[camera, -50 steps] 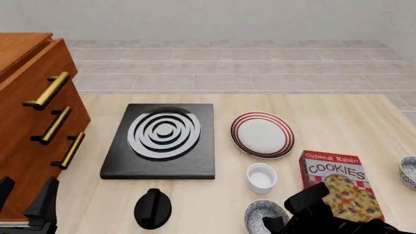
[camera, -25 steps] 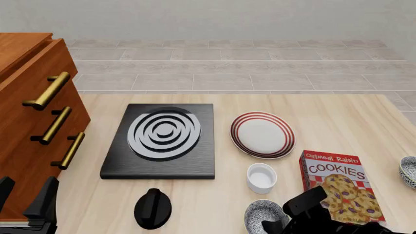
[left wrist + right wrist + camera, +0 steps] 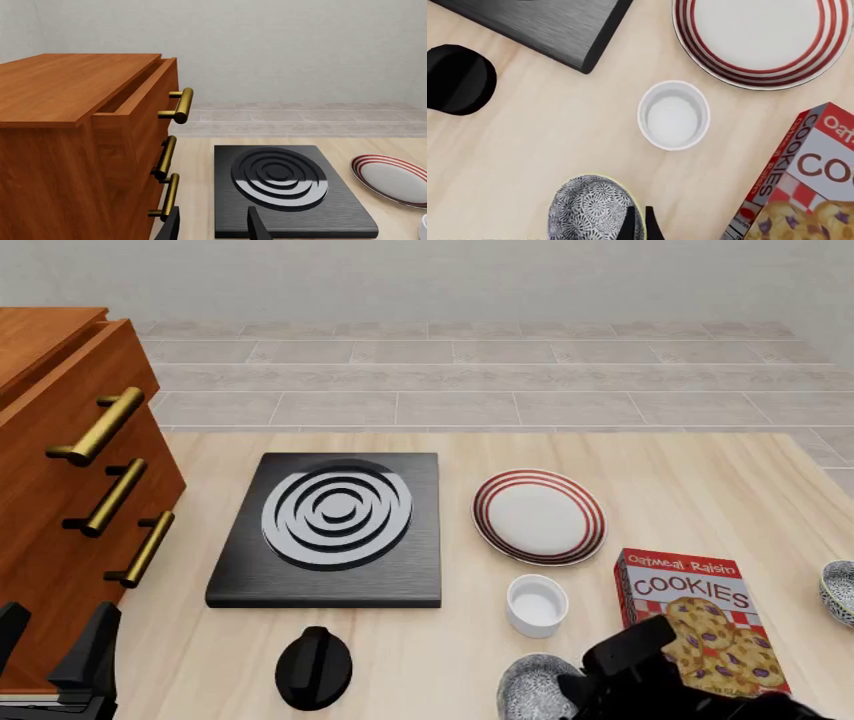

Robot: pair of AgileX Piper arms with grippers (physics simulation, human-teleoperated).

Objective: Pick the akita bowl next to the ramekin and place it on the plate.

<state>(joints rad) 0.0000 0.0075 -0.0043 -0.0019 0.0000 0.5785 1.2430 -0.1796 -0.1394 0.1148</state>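
Small speckled grey-white akita bowl (image 3: 590, 207) at near table edge, just short of plain white straight-sided ramekin (image 3: 674, 115). Right gripper (image 3: 638, 220) over its rim, fingers nearly together, seemingly pinching bowl wall. Round red-ringed white plate (image 3: 538, 516) beyond ramekin; red cookie box (image 3: 697, 618) to the right. Left gripper (image 3: 212, 226) parted, grasping nothing, near wooden drawer unit (image 3: 80, 145).

Right gripper (image 3: 638, 222) low at the near edge of the front view, dark wrist bulk (image 3: 667, 680) above it, fingers nearly together with only a thin sliver between the tips, pinching the rim of the akita bowl (image 3: 590, 207). Left gripper (image 3: 213, 225) parked at the near left corner, fingers spread apart, grasping nothing.
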